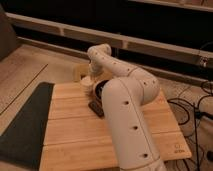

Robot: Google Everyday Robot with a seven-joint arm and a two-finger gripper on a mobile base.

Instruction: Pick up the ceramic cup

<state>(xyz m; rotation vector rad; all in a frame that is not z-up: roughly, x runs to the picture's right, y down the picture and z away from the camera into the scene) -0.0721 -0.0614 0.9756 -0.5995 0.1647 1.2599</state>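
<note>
The ceramic cup (87, 84), small, cream-beige and stubby, stands near the far edge of the wooden table (75, 135). My gripper (91, 76) is at the end of the white arm (125, 105), right above the cup and touching or nearly touching it. The arm reaches from the front right across the table. A black bowl (99, 89) sits just right of the cup, partly hidden by the arm. A flat black rectangular object (95, 108) lies in front of the cup.
A beige block-like thing (79, 71) stands behind the cup at the table's far edge. A dark mat (25, 125) lies left of the table. Cables (192, 107) run on the floor at the right. A dark wall with rails is behind.
</note>
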